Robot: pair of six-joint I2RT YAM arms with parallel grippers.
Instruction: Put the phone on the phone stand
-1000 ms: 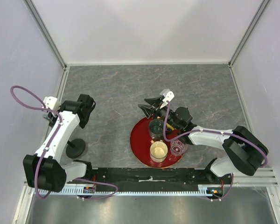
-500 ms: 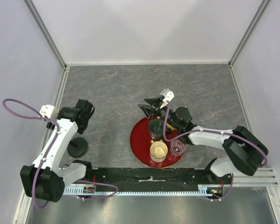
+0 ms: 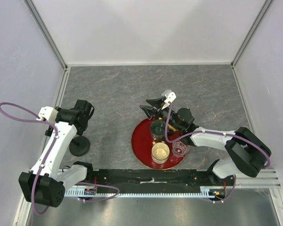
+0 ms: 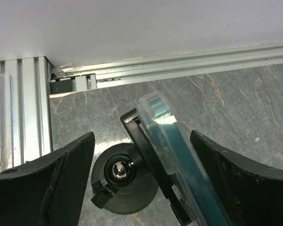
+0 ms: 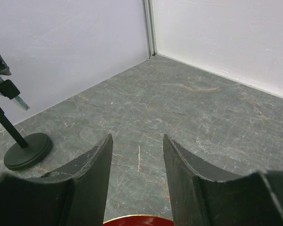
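In the left wrist view the phone (image 4: 178, 153), thin with a teal edge, leans in the clamp cradle of the black phone stand (image 4: 127, 181). The stand's round disc base sits on the grey table below it. My left gripper (image 4: 142, 141) is open, one finger on each side of the phone and cradle, gripping nothing. From above, the left gripper (image 3: 78, 122) hangs over the stand's base (image 3: 79, 146) and hides the phone. My right gripper (image 3: 151, 107) is open and empty at the far edge of the red tray (image 3: 140, 146); it also shows in its own wrist view (image 5: 137, 141).
The red tray carries a dark green cup (image 3: 158, 128), a cream cup (image 3: 160, 151) and a clear glass (image 3: 180, 149). An aluminium rail (image 4: 179, 66) and the white wall run close behind the stand. The stand (image 5: 23, 149) appears at the right wrist view's far left.
My left gripper went from shut to wide open, letting go of the phone, which stays in the stand's cradle. The left arm shifted slightly. The right arm has not moved.
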